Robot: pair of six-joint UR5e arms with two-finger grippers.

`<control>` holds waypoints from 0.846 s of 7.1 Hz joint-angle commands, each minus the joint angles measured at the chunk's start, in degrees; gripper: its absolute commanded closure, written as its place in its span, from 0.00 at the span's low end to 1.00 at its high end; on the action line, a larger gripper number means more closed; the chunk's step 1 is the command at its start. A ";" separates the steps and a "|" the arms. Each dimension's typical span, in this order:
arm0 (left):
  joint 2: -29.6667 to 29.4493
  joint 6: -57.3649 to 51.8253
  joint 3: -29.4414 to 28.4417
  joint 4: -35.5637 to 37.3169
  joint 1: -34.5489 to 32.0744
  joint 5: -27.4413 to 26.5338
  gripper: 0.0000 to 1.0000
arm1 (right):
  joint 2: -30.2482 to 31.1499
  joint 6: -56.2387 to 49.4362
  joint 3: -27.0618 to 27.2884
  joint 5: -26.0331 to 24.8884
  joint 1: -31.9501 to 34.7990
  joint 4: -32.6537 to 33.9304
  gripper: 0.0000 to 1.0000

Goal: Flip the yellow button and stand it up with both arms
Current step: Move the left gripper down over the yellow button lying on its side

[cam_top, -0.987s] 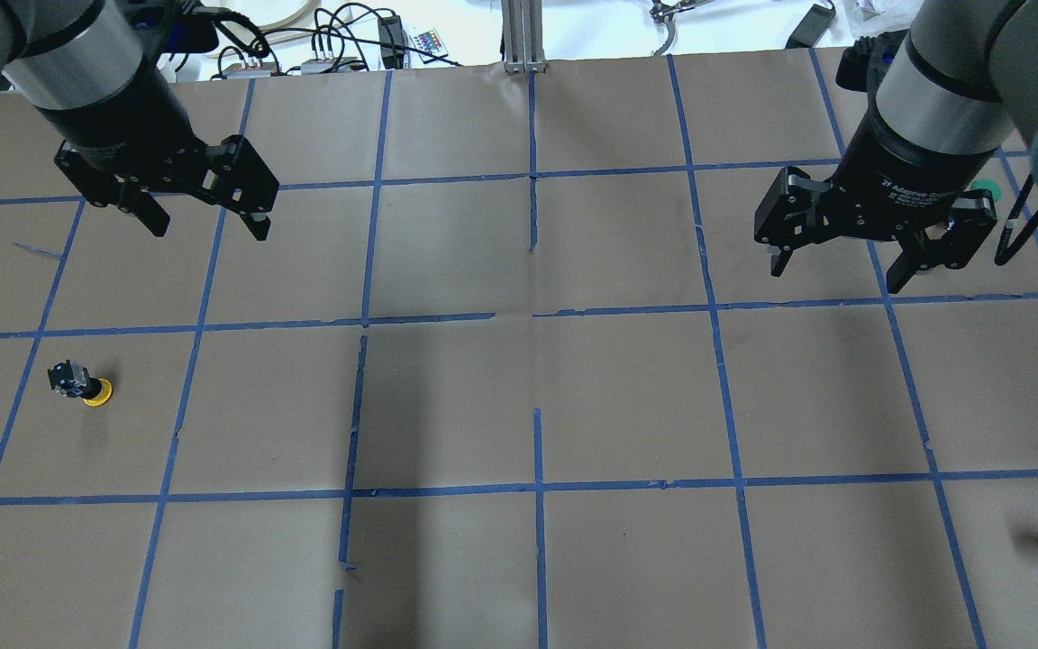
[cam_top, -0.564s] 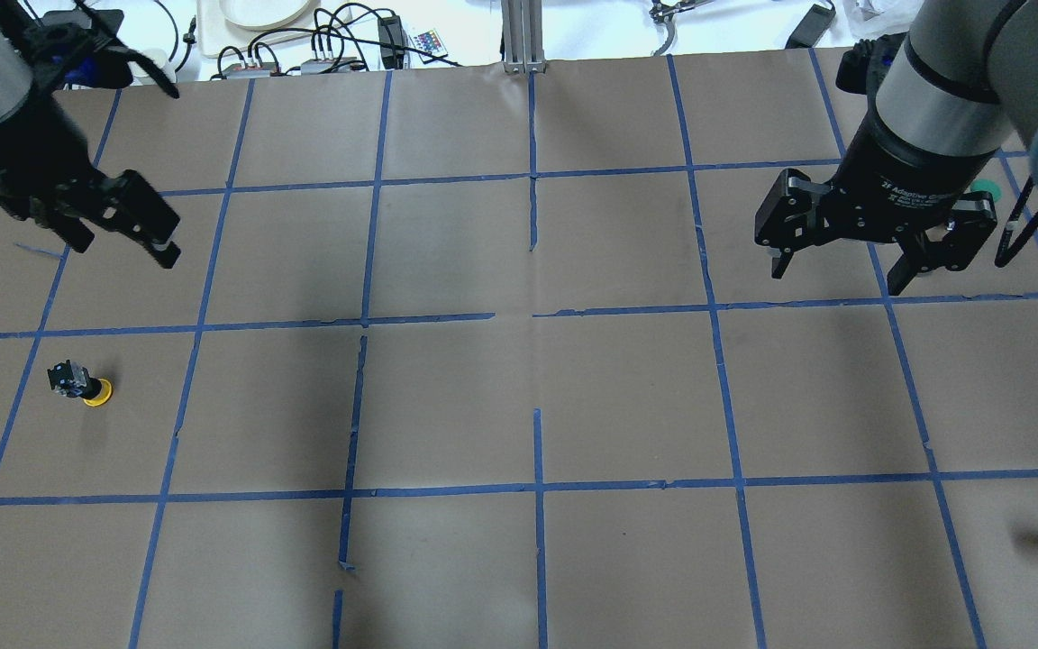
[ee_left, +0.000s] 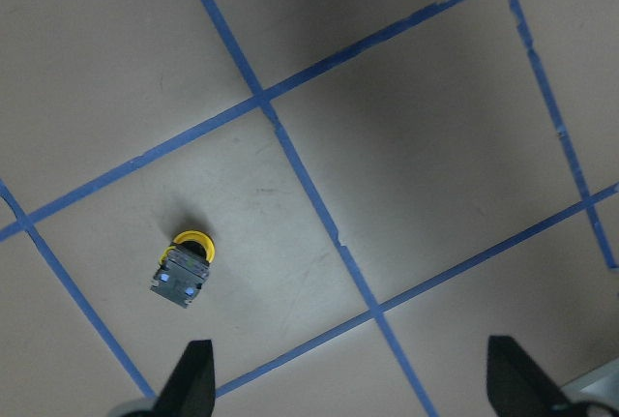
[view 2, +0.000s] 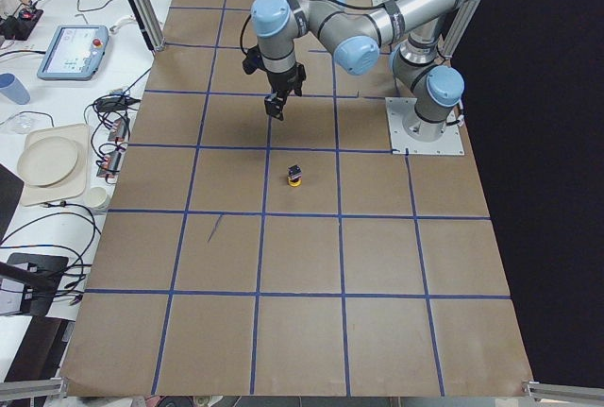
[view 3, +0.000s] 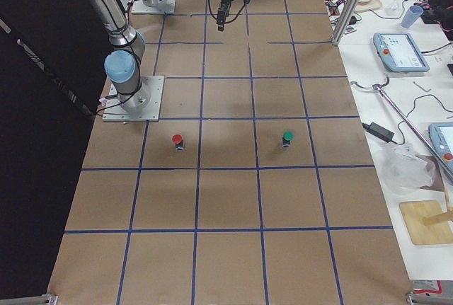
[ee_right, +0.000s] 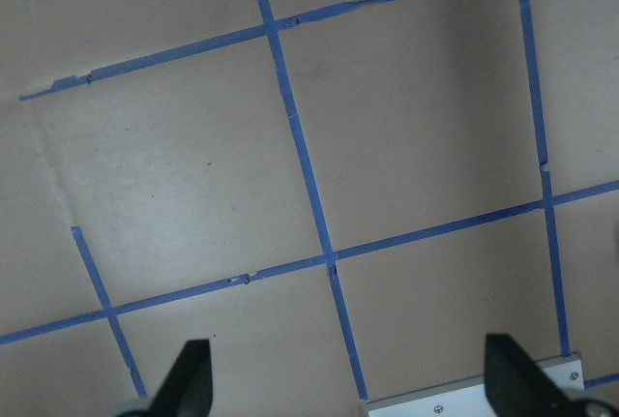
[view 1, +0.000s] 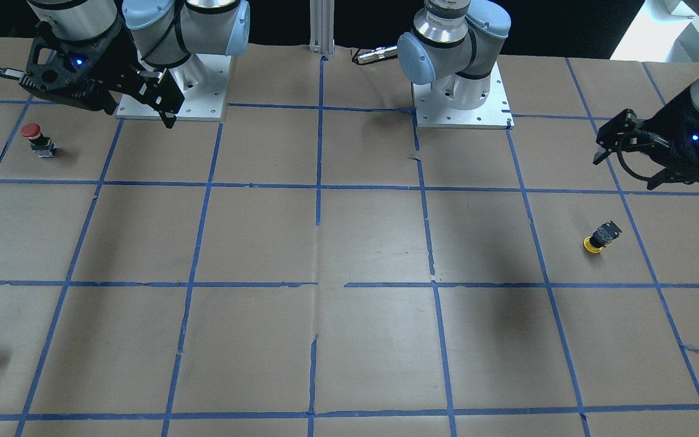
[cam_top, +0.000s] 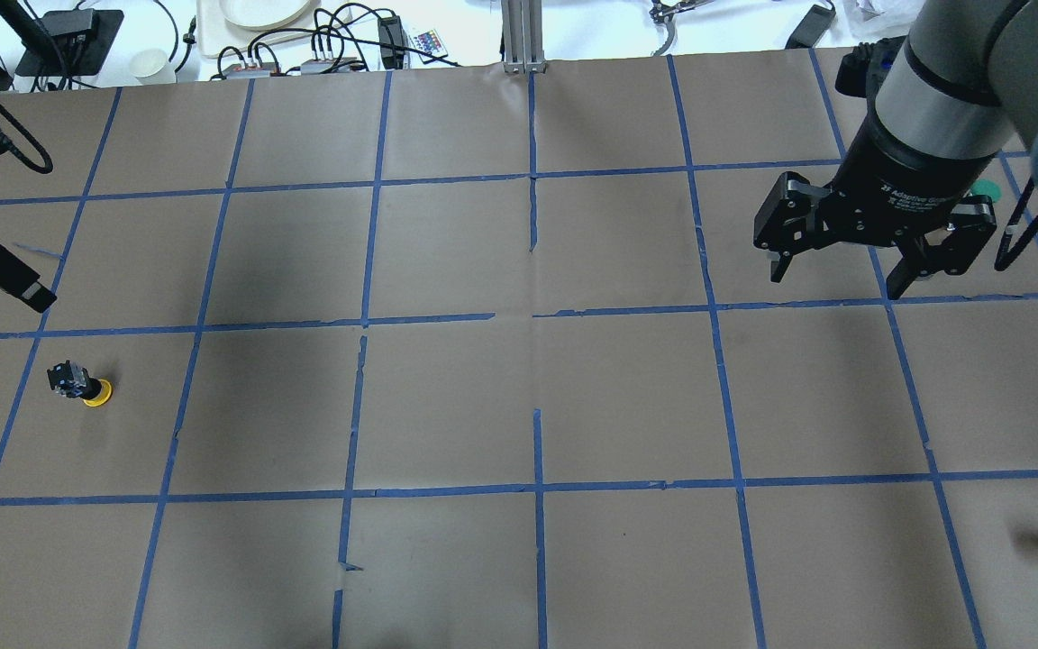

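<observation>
Round-capped yellow button (cam_top: pixel 85 386) is seen cap-down, open paper around it, near the worktop (cam_top: pixel 447 406) left edge; left gripper (ee_left: pixel 353 383) and right gripper (cam_top: pixel 834 278) are spread wide.

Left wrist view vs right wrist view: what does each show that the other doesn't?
Left wrist only: the yellow button, resting on the paper, apart from the left hand. Right wrist only: a corner of a white base plate at the bottom edge, by the right hand. Both: brown paper table, blue tape grid, fingers spread wide, nothing between them.
</observation>
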State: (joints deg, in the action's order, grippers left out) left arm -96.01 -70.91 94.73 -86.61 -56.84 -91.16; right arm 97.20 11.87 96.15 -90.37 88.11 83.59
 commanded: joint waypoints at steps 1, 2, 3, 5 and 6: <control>-6.53 -16.39 2.11 9.30 4.61 -0.15 0.01 | 0.00 0.34 0.00 0.01 0.04 0.17 0.00; -7.69 -24.63 4.56 16.32 5.50 -1.02 0.01 | 0.00 0.26 0.00 -0.07 0.04 0.17 0.00; -6.57 -25.67 8.59 18.39 5.68 -1.90 0.01 | 0.00 -0.09 0.00 0.02 0.04 0.34 0.00; -5.68 -28.12 19.04 32.31 7.61 -1.65 0.01 | 0.00 0.08 0.00 0.02 0.04 0.34 0.00; -5.59 -31.45 22.13 37.26 8.31 -1.65 0.01 | 0.00 -0.18 0.00 0.02 0.04 0.43 0.00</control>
State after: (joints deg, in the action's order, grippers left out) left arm -101.81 -98.92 112.01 -56.62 -49.54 -92.81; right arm 97.21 11.89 96.15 -90.36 88.15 83.95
